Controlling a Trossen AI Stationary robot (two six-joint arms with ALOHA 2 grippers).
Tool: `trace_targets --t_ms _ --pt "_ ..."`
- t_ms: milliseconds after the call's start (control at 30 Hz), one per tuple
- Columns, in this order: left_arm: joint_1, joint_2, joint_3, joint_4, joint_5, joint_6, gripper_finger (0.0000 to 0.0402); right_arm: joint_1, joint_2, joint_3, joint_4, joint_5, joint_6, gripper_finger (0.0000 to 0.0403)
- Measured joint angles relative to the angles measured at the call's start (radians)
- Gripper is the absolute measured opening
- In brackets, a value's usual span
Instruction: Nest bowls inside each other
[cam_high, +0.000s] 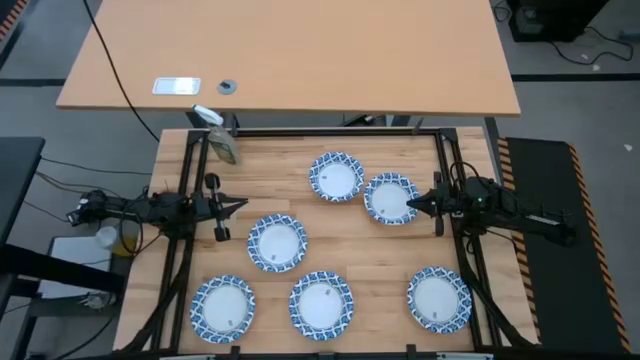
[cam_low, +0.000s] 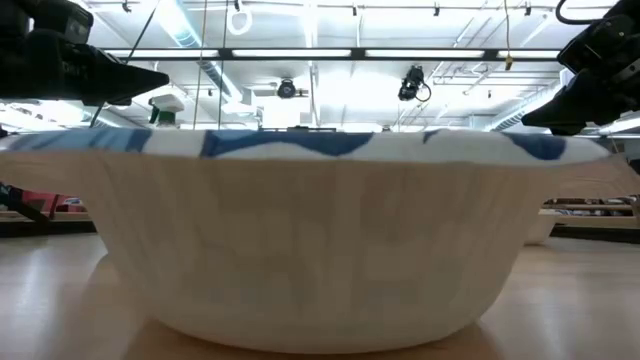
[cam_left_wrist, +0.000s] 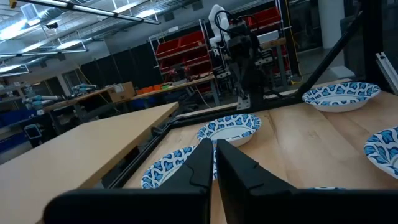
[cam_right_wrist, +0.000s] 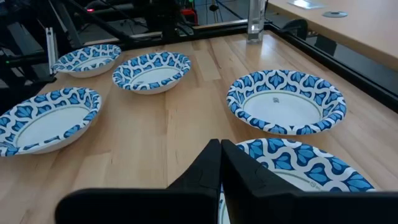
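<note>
Six bowls with white centres and blue-and-white rims stand apart on the wooden table, each on its base: two at the far middle (cam_high: 336, 177) (cam_high: 390, 198), one in the middle (cam_high: 276, 242), and three along the near edge (cam_high: 222, 308) (cam_high: 321, 304) (cam_high: 439, 298). My left gripper (cam_high: 243, 204) is shut and hangs above the table's left side, its fingers (cam_left_wrist: 214, 152) pointing toward the middle. My right gripper (cam_high: 413, 205) is shut and hangs over the right rim of a far bowl (cam_right_wrist: 298, 163), clear of it. One bowl (cam_low: 300, 240) fills the low view.
Black frame rails (cam_high: 320, 133) run round the table's edges. A small grey-and-white object (cam_high: 218, 140) sits at the far left corner. Beyond the far edge stands a wooden desk (cam_high: 300, 60). Bare wood lies between the bowls.
</note>
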Motion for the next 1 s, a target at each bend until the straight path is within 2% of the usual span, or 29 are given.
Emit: trace_targets --t_ms 200,400,567,633,800,900,1000 --pt "0.0 0.0 0.0 0.001 0.0 -0.003 0.0025 0.0 0.0 0.0 0.0 0.0 0.0 0.0016" --pt "0.0 0.0 0.0 0.001 0.0 -0.189 0.0025 0.0 0.0 0.0 0.0 0.0 0.0 0.0016" --pt "0.0 0.0 0.0 0.005 0.0 -0.204 0.0025 0.0 0.0 0.0 0.0 0.0 -0.001 0.0016" --pt "0.0 0.0 0.0 0.005 0.0 -0.228 0.0025 -0.001 0.0 0.0 0.001 0.012 -0.072 0.0016" --pt "0.0 0.001 0.0 0.027 0.0 -0.328 0.0025 -0.001 0.0 0.0 0.05 0.125 -0.296 0.0016" --pt "0.0 0.001 0.0 0.116 0.0 -0.344 0.0025 -0.002 0.0 0.0 0.164 0.191 -0.375 0.0016" --pt "0.0 0.001 0.0 0.208 0.0 -0.38 0.0025 -0.002 0.0 0.0 0.298 0.197 -0.385 0.0016"
